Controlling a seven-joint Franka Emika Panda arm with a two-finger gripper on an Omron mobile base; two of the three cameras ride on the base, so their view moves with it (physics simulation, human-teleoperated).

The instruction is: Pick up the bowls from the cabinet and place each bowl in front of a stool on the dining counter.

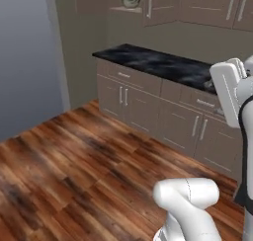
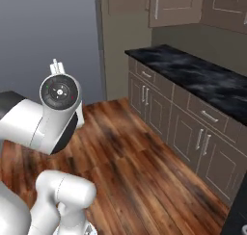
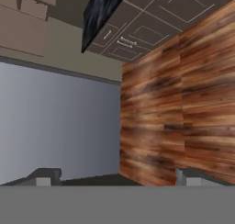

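One pale, greenish-smudged bowl [image 1: 130, 1] stands on the inner shelf of the taupe wall cabinet [image 1: 163, 8], high at the far left above the counter; its door with a silver bar handle hangs open beside the bowl. In the right base view the cabinet [image 2: 176, 7] shows at the top. My gripper [image 3: 119, 177] is open with nothing between its fingertips [image 3: 46, 176]. It is far from the bowl and faces the grey wall and the wooden floor. The stools and the dining counter are out of view.
A black-topped counter [image 1: 158, 62] on beige drawer and door units runs under the wall cabinets. A grey wall [image 1: 24, 62] closes the left side. Wooden floor [image 1: 74, 161] lies between the base and the units. My white arm [image 2: 43, 118] fills the lower left.
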